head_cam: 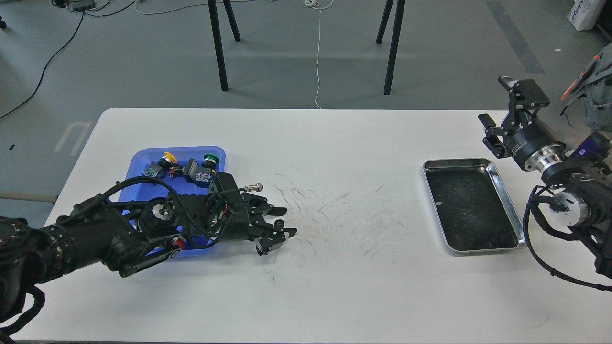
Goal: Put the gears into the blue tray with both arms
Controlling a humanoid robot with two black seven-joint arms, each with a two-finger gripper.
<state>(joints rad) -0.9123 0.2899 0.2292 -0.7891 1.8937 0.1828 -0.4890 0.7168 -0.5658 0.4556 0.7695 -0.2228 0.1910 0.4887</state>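
Note:
The blue tray (143,165) lies on the left of the white table, its near half hidden under my left arm. My left gripper (282,221) sits low over the table just right of the tray, its fingers apart. A tiny dark toothed piece, seemingly a gear (278,223), lies between the fingers; I cannot tell if they touch it. No other gears show. My right gripper (492,99) hangs open and empty above the table's far right edge, beyond the steel tray.
Yellow (167,156), green (209,158) and red (177,243) push-button switches lie in the blue tray. A shiny steel tray (459,163) with a dark scratched bottom lies at the right. Black stand legs (218,48) rise behind the table.

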